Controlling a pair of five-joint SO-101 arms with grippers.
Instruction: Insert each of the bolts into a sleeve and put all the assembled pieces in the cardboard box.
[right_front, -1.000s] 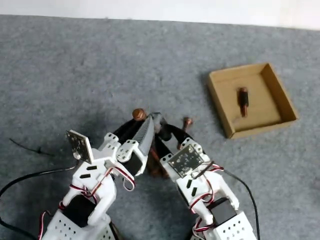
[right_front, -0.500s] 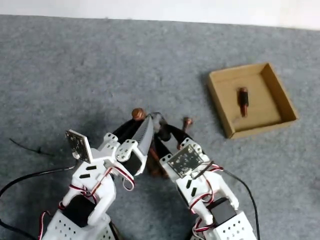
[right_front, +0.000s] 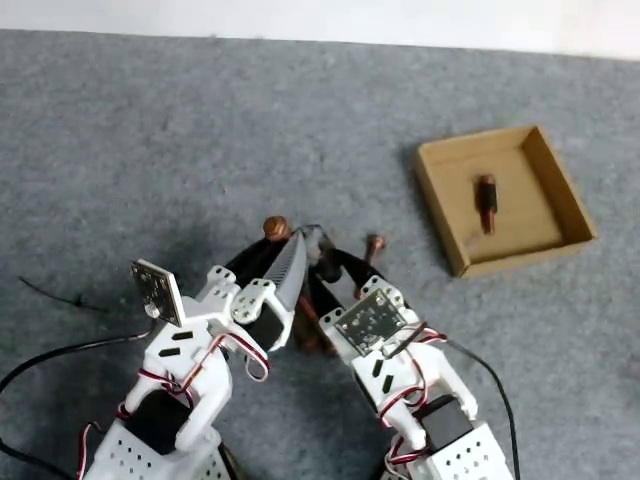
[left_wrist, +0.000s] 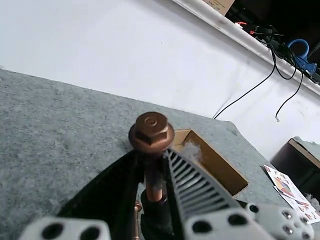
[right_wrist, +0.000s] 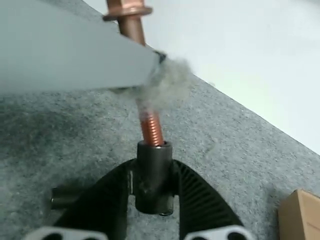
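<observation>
While the left gripper (left_wrist: 153, 167) closes its fingers on the copper hex-head bolt (left_wrist: 151, 132), the right gripper (right_wrist: 154, 172) clamps the dark cylindrical sleeve (right_wrist: 155, 187) beneath, aligned so the threaded tip enters. One assembled piece (right_front: 486, 200) lies in the brown cardboard box (right_front: 525, 257), far right on the counter (right_front: 200, 130).

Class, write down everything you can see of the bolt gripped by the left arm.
The bolt is copper-coloured metal by its look, with a hexagonal head on a round flange and a shaft threaded towards its tip. The left hand is shut on the shaft just below the head. The tip sits in the mouth of a dark sleeve that the right hand holds, with some thread bare between them, so it is partly inserted. Grey fluff on the left hand brushes the shaft.
</observation>
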